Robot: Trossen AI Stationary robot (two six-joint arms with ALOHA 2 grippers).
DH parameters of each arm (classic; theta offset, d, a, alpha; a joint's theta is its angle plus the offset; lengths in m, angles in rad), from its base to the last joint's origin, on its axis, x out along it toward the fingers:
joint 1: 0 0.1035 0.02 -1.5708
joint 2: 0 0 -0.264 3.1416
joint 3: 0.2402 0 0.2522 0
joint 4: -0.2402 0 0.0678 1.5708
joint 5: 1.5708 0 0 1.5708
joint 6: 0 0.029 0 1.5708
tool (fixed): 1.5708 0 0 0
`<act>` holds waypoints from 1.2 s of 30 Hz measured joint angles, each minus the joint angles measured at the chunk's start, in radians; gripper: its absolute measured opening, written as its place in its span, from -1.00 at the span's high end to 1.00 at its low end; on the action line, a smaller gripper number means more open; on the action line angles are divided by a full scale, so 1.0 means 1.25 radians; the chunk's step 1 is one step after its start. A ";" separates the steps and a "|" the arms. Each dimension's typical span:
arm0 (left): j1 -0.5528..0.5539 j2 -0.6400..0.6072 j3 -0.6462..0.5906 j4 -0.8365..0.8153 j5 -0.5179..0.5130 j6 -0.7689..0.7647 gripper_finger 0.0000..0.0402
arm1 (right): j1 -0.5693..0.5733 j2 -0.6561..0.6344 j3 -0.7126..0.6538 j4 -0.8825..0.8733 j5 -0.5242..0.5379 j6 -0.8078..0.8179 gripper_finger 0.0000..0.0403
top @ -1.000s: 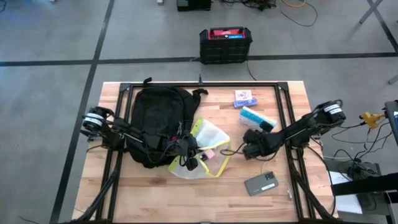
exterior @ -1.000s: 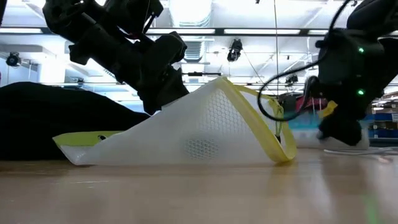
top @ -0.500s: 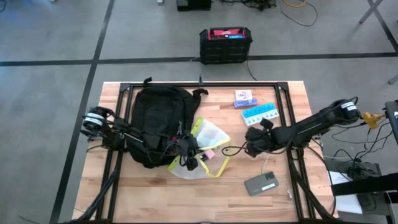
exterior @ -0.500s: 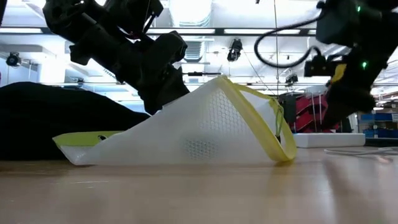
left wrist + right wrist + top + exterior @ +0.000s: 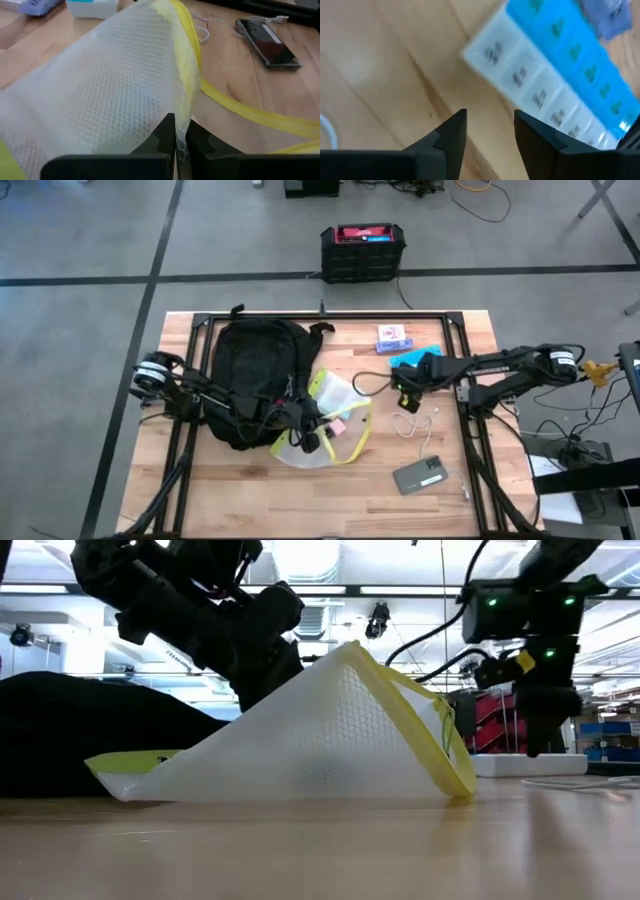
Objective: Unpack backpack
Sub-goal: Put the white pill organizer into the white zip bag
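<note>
The black backpack [image 5: 255, 370] lies flat on the table's left half. Beside it lies a white mesh pouch [image 5: 335, 415] with a yellow zip; my left gripper [image 5: 307, 434] is shut on it. In the low view the pouch [image 5: 330, 730] rises like a tent toward the left gripper [image 5: 262, 652]. My right gripper [image 5: 490, 125] stands open above a blue pill organizer [image 5: 555, 65], at the table's far right [image 5: 405, 383], and touches nothing. My left gripper pinches the pouch's mesh edge right beside the yellow zip [image 5: 181, 107] between its two fingers. That edge is raised off the table. The pouch slopes down from it, and its lower edge [image 5: 300, 795] rests on the wood.
A phone [image 5: 420, 476] and a white cable [image 5: 410, 423] lie at the near right. A small card box [image 5: 392, 335] lies at the far right. A black box with a red top [image 5: 362, 250] stands on the floor beyond the table.
My right gripper has risen and gone from the near right of the pouch toward the table's far edge, ending over the pill organizer. My left gripper has raised the pouch's held edge a little; the pouch's lower edge stays on the table.
</note>
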 joint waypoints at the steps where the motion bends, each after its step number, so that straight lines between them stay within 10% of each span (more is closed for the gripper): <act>1: 0.001 0.000 0.000 0.000 -0.002 0.005 1.00 | -0.009 0.003 0.021 -0.003 -0.003 -0.004 0.23; 8: 0.004 0.000 0.000 0.008 -0.004 0.028 1.00 | -0.148 0.008 0.115 -0.097 0.084 -0.026 0.27; 15: 0.004 0.000 0.000 0.008 -0.004 0.026 1.00 | -0.272 0.089 0.087 -0.107 -0.042 0.033 0.54; 23: 0.004 0.001 0.000 0.029 -0.004 0.024 1.00 | -0.151 0.164 0.156 0.078 -0.246 0.102 0.84; 36: 0.009 0.002 0.005 0.021 -0.059 0.024 1.00 | 0.012 0.122 0.215 0.086 -0.041 -0.326 0.92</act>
